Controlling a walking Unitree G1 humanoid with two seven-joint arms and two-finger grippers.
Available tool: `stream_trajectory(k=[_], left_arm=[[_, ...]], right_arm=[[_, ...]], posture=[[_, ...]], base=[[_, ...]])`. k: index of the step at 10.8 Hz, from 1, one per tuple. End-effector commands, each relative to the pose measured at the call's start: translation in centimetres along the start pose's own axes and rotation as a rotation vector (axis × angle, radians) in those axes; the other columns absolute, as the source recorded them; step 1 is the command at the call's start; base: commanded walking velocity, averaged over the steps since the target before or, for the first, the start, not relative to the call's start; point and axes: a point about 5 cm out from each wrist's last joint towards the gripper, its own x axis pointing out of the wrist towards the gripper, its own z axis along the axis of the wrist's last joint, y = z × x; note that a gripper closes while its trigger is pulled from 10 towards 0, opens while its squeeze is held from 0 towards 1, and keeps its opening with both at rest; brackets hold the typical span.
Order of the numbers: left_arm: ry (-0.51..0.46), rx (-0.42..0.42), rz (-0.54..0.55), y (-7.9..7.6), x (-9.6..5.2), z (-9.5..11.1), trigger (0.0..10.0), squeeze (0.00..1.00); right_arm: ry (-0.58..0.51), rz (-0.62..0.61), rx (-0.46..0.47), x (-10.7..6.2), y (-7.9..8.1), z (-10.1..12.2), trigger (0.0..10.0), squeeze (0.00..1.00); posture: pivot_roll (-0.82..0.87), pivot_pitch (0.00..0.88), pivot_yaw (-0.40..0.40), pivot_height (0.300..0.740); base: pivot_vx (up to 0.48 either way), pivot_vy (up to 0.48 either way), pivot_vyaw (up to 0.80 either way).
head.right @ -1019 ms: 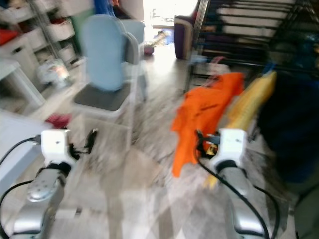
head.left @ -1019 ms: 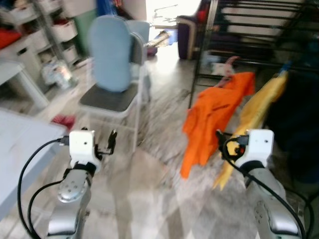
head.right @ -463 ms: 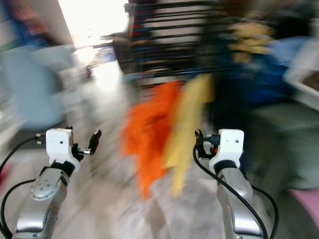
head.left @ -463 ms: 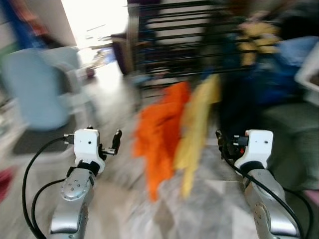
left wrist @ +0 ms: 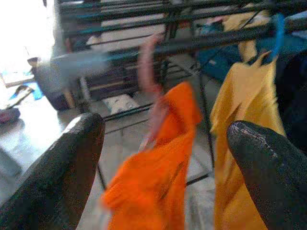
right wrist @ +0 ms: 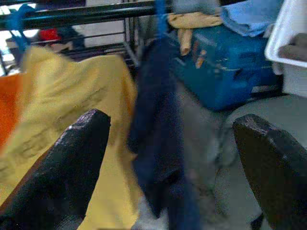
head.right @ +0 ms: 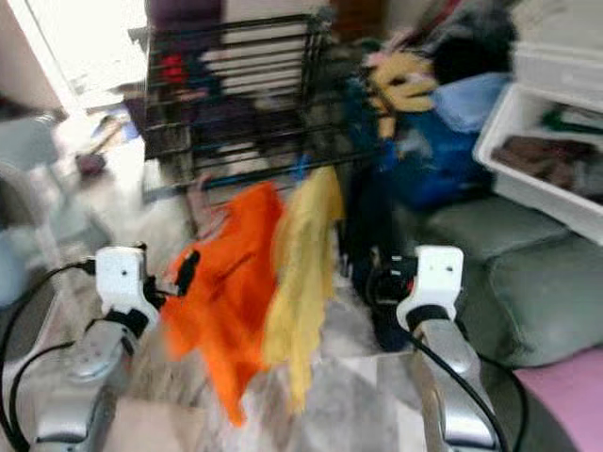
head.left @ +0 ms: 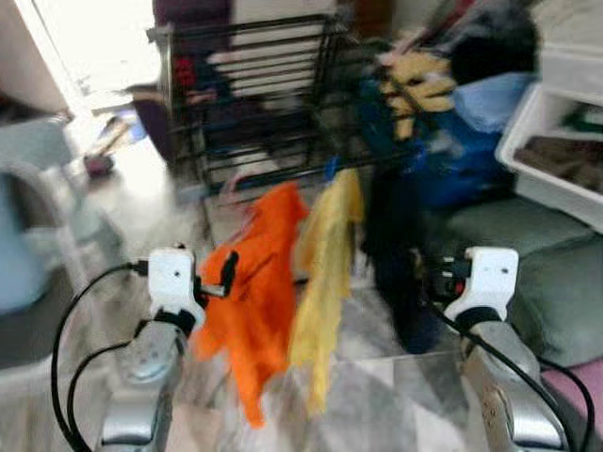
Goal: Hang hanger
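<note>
Hanging from a black rack [head.left: 254, 85]: an orange shirt [head.left: 254, 282] on a pink hanger [head.left: 247, 181], a yellow shirt [head.left: 325, 254] on a blue hanger [head.left: 329, 168] just beside it, then a dark garment [head.left: 391, 254] to the right. Blurred throughout, so fine detail lost. Raised low in front, left gripper [head.left: 219, 275] before the orange shirt's lower edge, right gripper [head.left: 426, 282] before the dark garment, both on silver arms with white wrist blocks. Beyond on the right, a grey-green cushion [head.left: 546, 282], a white bin [head.left: 556, 151] with dark cloth inside, and a blue heap [head.left: 471, 141] of things. Far left, a pale blue chair [head.left: 28, 235] (only partly in frame).

Seen from the right eye, same layout: orange shirt [head.right: 226, 282], yellow shirt [head.right: 301, 254], rack [head.right: 236, 94].

Looking along the left wrist, fingers [left wrist: 62, 172] spread wide with nothing between them; orange shirt [left wrist: 153, 191] and its pink hanger [left wrist: 151, 72] straight ahead, hooked over a rail, yellow shirt [left wrist: 244, 124] beside.

Looking along the right wrist, fingers [right wrist: 57, 167] likewise spread apart and empty; yellow shirt [right wrist: 67, 110] and dark garment [right wrist: 158, 120] hanging ahead from a black rail [right wrist: 86, 14], a blue box [right wrist: 225, 62] behind.
</note>
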Motion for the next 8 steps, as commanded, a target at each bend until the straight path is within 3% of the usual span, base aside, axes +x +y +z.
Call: stream_trajectory(k=[1,3,6,8], left_arm=[[-0.004,-0.002,-0.016,-0.4,0.1,0.2,10.0,0.0],[0.006,-0.014,-0.023,-0.6,0.1,0.1,10.0,0.0],[0.019,-0.031,-0.032,-0.8,0.1,-0.1,10.0,0.0],[0.03,-0.034,-0.04,-0.9,0.0,-0.2,10.0,0.0]], right_arm=[[-0.007,-0.02,-0.009,0.0,-0.4,0.2,10.0,0.0],[0.007,-0.043,-0.028,0.0,-0.7,0.0,10.0,0.0],[0.051,-0.019,0.001,-0.1,-0.4,-0.7,10.0,0.0],[0.082,-0.005,0.01,-0.2,-0.1,-1.2,10.0,0.0]], posture=[[-0.15,0.0,0.06,0.74],[-0.16,0.0,0.062,0.74],[-0.16,0.0,0.064,0.74],[-0.15,0.0,0.065,0.74]], base=[[0.472,0.0,0.0],[0.471,0.0,0.0],[0.371,0.302,0.0],[0.124,0.367,0.0]])
